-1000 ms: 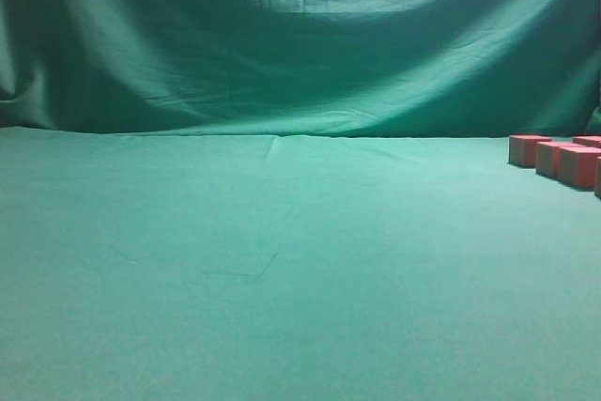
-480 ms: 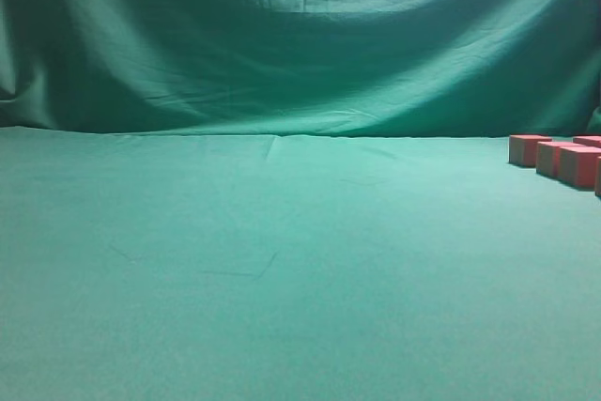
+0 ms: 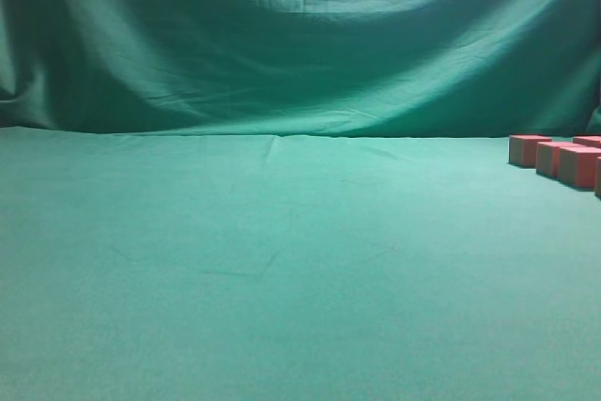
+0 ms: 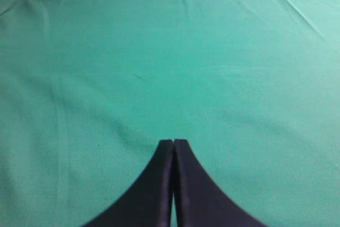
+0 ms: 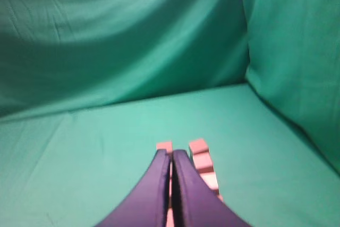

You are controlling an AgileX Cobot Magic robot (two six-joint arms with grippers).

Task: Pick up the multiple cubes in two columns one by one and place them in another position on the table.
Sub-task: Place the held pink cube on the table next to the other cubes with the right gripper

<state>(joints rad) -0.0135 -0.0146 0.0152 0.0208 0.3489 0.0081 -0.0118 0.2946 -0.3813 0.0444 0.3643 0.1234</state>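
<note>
Small reddish-pink cubes with tan wood-like sides [image 3: 562, 161] sit in two columns at the far right edge of the teal-green cloth-covered table [image 3: 282, 260], all untouched. Black right gripper [image 5: 171, 155] hangs above them, jaws pressed together, holding nothing. Black left gripper [image 4: 173, 143] likewise closed and empty over bare cloth. Cubes look light, rigid, sharp-edged and not fragile. Best hold: two opposite flat sides, jaws square on. Neighbours sit close, so finger clearance looks tight.
</note>
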